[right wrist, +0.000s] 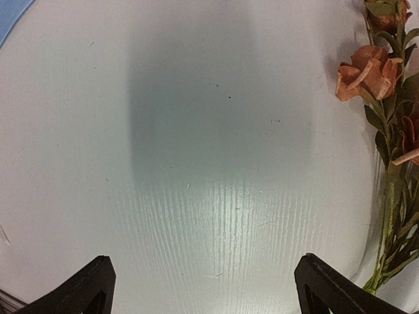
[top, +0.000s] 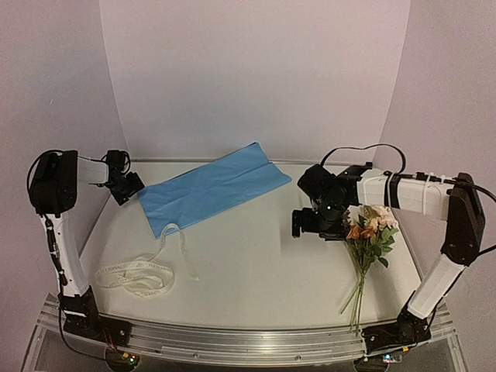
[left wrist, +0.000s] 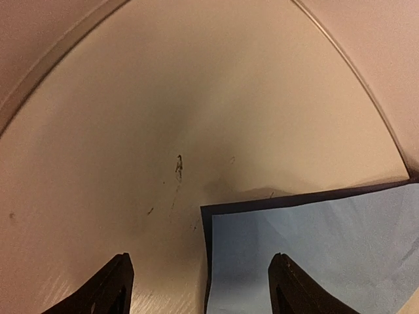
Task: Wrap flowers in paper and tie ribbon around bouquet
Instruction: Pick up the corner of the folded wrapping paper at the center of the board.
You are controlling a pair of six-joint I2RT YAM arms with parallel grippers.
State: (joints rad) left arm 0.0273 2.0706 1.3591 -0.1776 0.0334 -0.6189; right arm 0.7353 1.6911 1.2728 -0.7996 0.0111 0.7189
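Left fingers (left wrist: 108, 288) and right fingers (right wrist: 78, 291) are spread and empty; the thin, floppy blue paper (top: 213, 186) likely needs pinching by its left edge.

White table (top: 256, 263), curved pale backdrop (top: 256, 70)

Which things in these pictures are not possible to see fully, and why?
Flowers: top view, right arm covers some blooms; right wrist view, the edge cuts them off.
Paper: left wrist view, only one corner shows.
Ribbon: top view, its coiled loops overlap.
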